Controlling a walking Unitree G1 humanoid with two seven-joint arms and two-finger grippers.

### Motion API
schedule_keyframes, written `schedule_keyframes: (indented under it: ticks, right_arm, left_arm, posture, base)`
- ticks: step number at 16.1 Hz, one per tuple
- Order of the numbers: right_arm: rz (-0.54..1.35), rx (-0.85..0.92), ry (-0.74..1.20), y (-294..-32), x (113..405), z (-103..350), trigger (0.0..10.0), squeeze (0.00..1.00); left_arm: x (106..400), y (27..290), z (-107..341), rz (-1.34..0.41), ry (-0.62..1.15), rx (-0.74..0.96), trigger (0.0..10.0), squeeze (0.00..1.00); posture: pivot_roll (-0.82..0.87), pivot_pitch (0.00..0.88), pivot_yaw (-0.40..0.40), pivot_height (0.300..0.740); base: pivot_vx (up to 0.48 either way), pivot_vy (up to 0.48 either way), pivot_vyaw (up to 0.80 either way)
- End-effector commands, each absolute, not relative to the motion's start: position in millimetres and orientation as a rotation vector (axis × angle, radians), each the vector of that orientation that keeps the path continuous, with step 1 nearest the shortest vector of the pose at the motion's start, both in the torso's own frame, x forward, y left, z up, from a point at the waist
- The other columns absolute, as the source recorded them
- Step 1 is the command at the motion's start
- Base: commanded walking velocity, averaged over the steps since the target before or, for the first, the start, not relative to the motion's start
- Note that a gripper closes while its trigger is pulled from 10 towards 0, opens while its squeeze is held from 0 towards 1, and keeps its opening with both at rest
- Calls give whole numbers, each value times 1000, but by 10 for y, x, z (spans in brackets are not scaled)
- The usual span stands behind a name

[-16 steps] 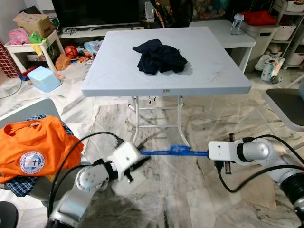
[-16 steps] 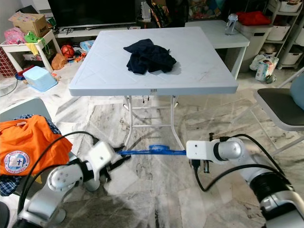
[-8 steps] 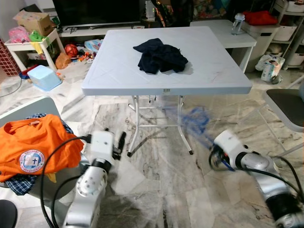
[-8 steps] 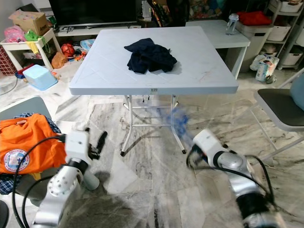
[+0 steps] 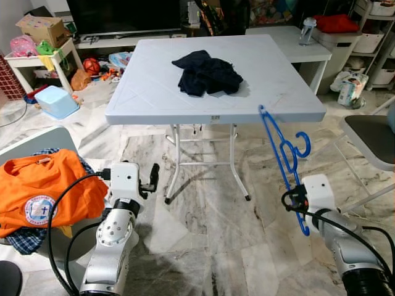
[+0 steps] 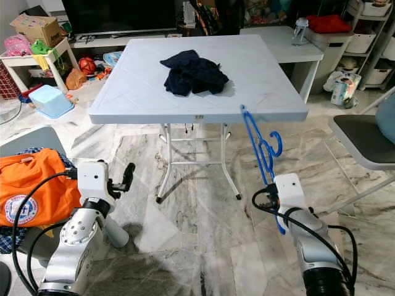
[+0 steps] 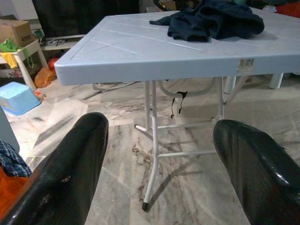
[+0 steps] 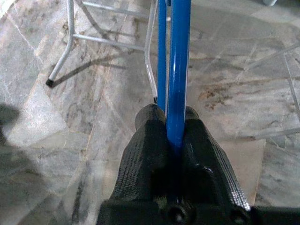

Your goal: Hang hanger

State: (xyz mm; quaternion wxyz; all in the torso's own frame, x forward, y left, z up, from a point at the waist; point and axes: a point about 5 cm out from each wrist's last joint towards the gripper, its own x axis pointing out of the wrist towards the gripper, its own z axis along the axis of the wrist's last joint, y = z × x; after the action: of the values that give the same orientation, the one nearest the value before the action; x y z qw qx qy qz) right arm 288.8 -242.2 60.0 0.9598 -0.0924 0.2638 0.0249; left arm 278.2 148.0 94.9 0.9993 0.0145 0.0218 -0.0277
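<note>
A blue plastic hanger [image 5: 282,154] stands nearly upright in front of the white folding table's [image 5: 154,92] near right corner, its hook [image 5: 302,147] pointing right. My right gripper [image 5: 291,199] is shut on the hanger's lower part; in the right wrist view its two black fingers [image 8: 150,140] press on the blue bar [image 8: 178,70]. My left gripper [image 5: 150,180] is low on the left, open and holding nothing. In the left wrist view its fingers [image 7: 70,178] stand wide apart and point at the table's legs.
A dark crumpled garment [image 5: 207,73] lies on the table. An orange shirt [image 5: 43,194] is draped over a grey chair at my left. A second chair [image 5: 373,139] stands at the right edge. A blue tub [image 5: 55,102] and clutter lie at the back left.
One second ago both grippers held the hanger level between them. The left gripper has let go and drawn back left. The right arm has swung the hanger upright.
</note>
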Motion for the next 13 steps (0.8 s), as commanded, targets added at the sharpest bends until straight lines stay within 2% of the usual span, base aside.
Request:
schedule_keyframes:
  ticks: [1,7,8,9,11,13]
  right_arm:
    - [33,-163,522,-2395,2888,659,0,0]
    - [13,-156,535,-2377,2861,686,0,0]
    - [-130,-60,528,-2300,2787,645,10000,0]
    - [-198,-24,526,-2274,2748,632,10000,0]
    - [-207,-30,519,-2280,2748,646,10000,0]
    - [-209,-36,514,-2266,2752,662,10000,0]
  left_arm:
    - [2803,1502,962,-40,40,30,10000,1000]
    - [2808,1502,960,-38,40,29,10000,1000]
    - [2796,1341,951,-147,74,-53,10000,0]
    - [2788,1251,956,-207,88,-94,10000,0]
    - [2788,1214,950,-232,97,-102,10000,0]
    - [2786,1207,961,-246,92,-113,10000,0]
  posture:
    - [-149,0,20,740]
    - [-149,0,20,740]
    - [-141,0,28,740]
    - [-146,0,33,740]
    - [-147,0,34,740]
    - [-148,0,36,740]
  base:
    - [0,0,0]
    - [0,0,0]
    - [0,0,-800]
    - [0,0,-800]
    - [0,0,-800]
    - [272,0,-800]
